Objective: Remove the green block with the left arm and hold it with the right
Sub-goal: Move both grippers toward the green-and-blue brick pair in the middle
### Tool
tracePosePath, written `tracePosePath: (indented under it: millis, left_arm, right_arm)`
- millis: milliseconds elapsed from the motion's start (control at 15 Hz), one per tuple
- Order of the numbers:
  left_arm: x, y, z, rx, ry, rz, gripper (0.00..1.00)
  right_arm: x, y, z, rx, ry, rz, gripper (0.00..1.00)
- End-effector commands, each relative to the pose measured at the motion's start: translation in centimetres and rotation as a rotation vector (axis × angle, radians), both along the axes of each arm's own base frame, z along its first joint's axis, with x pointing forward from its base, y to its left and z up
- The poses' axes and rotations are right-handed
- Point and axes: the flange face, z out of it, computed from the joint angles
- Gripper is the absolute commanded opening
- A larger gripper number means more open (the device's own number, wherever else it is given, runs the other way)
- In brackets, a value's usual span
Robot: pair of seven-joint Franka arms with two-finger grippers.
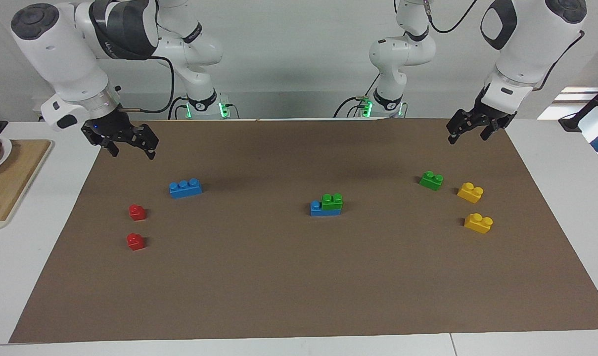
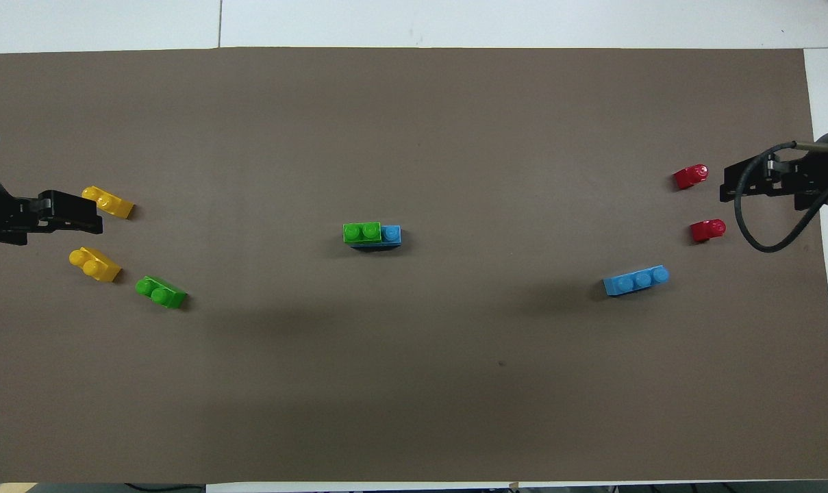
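A green block (image 1: 332, 201) (image 2: 361, 233) sits stacked on a blue brick (image 1: 316, 209) (image 2: 391, 235) at the middle of the brown mat (image 1: 299, 287). A second green block (image 1: 431, 180) (image 2: 161, 292) lies loose toward the left arm's end. My left gripper (image 1: 469, 137) (image 2: 78, 212) is open and empty, raised over the mat's edge at its own end by the yellow bricks. My right gripper (image 1: 132, 152) (image 2: 729, 185) is open and empty, raised over the mat's edge at the right arm's end.
Two yellow bricks (image 1: 470, 192) (image 1: 478, 222) lie beside the loose green block. A loose blue three-stud brick (image 1: 185, 188) and two small red blocks (image 1: 137, 212) (image 1: 135, 241) lie toward the right arm's end. A wooden board (image 1: 7, 188) lies off the mat there.
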Motion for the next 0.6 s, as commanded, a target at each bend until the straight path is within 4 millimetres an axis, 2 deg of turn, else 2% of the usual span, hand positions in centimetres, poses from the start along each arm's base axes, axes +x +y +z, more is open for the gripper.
tracePosePath:
  millis: [0,400,533]
  left_arm:
    - [-0.8,0.0,0.3,-0.011,0.005,0.012,1.00]
    - [-0.8,0.0,0.3,-0.011,0.005,0.012,1.00]
    - [-0.8,0.0,0.2,-0.011,0.007,0.010,1.00]
  right_arm:
    - [-1.0,-0.3,0.1,0.000,0.003,0.016,1.00]
    - [-0.7,-2.5,0.3,0.003,-0.026,0.015,1.00]
    - [-0.2,-2.8,0.4,0.043,-0.063,-0.062,1.00]
